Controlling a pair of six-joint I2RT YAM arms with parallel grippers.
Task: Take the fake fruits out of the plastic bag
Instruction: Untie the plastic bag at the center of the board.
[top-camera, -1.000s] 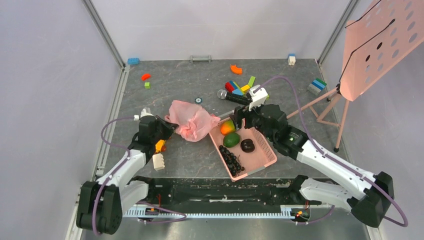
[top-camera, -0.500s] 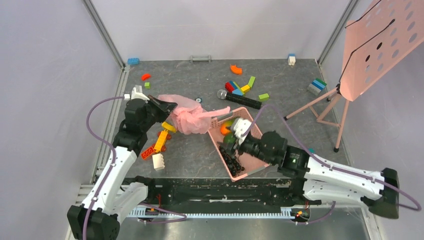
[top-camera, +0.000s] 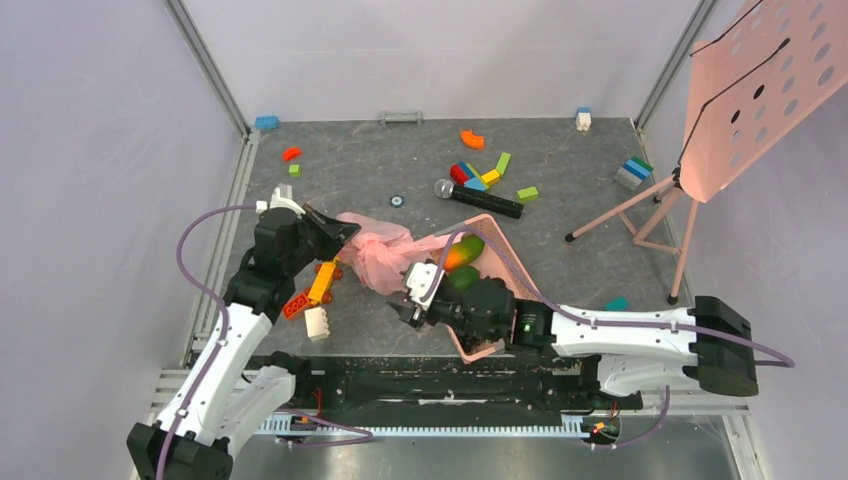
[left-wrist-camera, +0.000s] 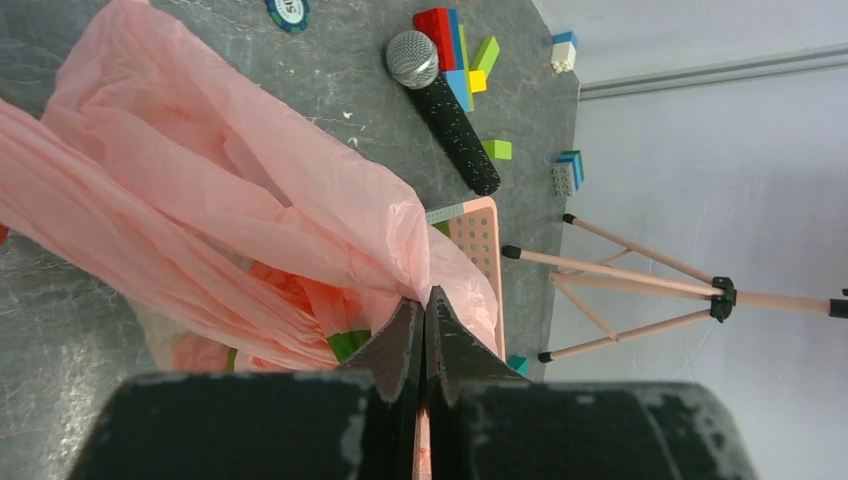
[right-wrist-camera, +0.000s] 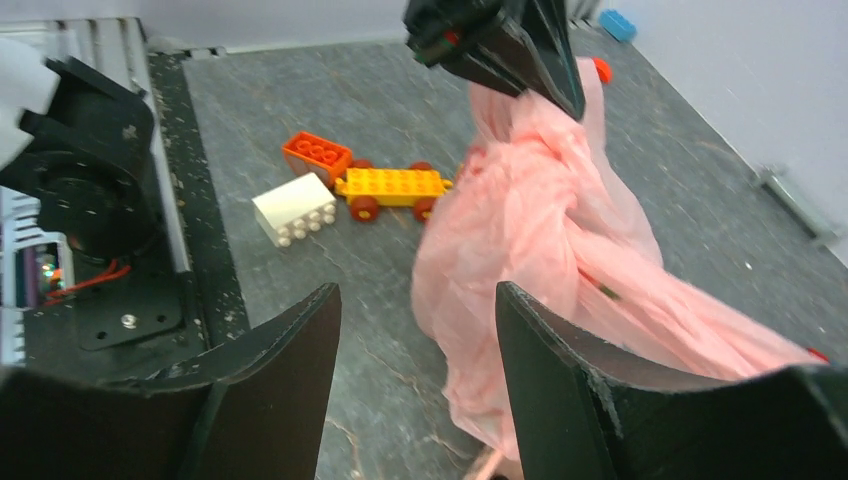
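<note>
Right gripper (right-wrist-camera: 418, 300) swung left off basket (top-camera: 505, 255) toward plastic bag (top-camera: 385, 255), jaws apart | left gripper (left-wrist-camera: 425, 305) pinching its edge

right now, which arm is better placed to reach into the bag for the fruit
Right. The left claw is shut on the edge of the bag, holding it up, so it is busy. The right claw is open, free and aimed at the bag from close by.
</note>
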